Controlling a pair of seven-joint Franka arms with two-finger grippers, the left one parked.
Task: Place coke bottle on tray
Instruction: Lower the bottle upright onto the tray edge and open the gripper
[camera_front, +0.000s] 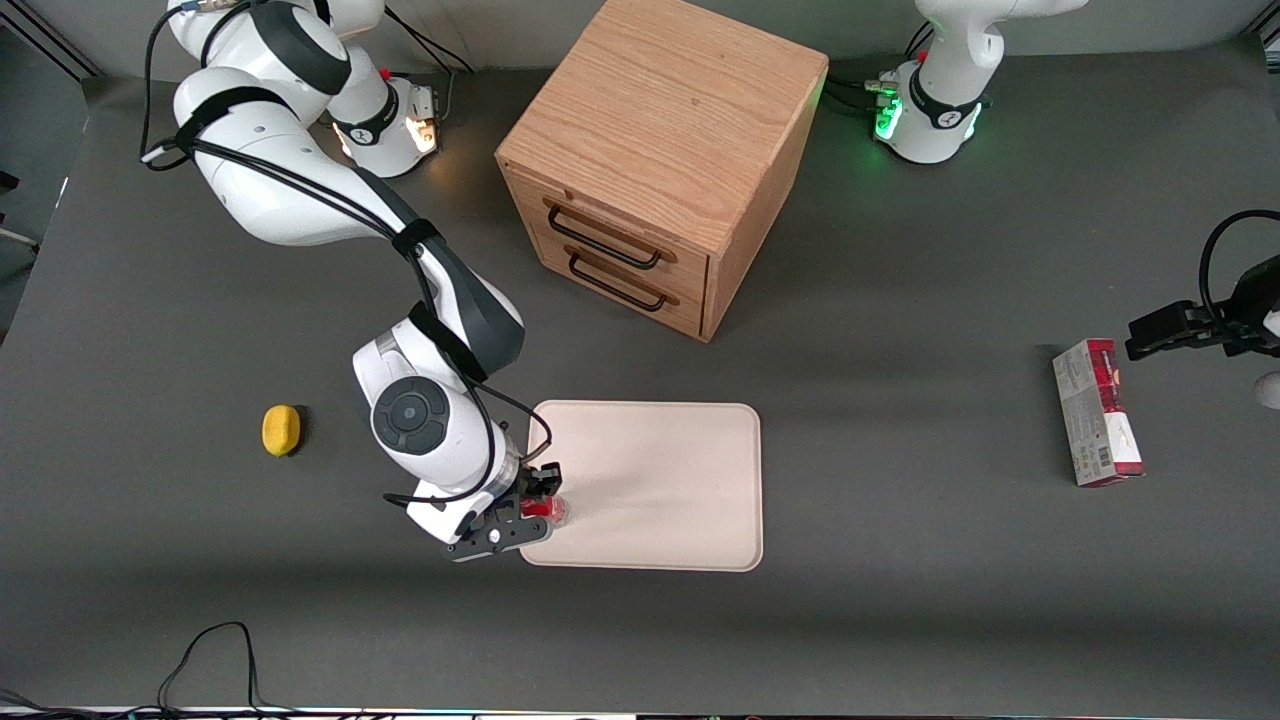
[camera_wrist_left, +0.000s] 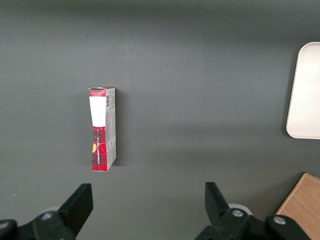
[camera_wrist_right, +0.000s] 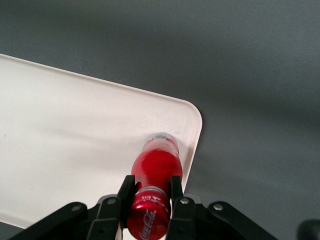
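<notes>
The coke bottle (camera_wrist_right: 156, 172) is a slim red bottle with a red cap and a clear base. It stands upright with its base on the cream tray (camera_wrist_right: 75, 130), close to the tray's rounded corner nearest the front camera at the working arm's end. My right gripper (camera_wrist_right: 150, 192) is shut on the bottle, its two black fingers pressed on either side just below the cap. In the front view the gripper (camera_front: 540, 500) is over that same corner of the tray (camera_front: 660, 480), and only a bit of the red bottle (camera_front: 545, 510) shows under it.
A wooden two-drawer cabinet (camera_front: 660, 160) stands farther from the front camera than the tray. A yellow lemon-like object (camera_front: 281, 430) lies toward the working arm's end. A red-and-grey carton (camera_front: 1097, 412) lies toward the parked arm's end and also shows in the left wrist view (camera_wrist_left: 102, 128).
</notes>
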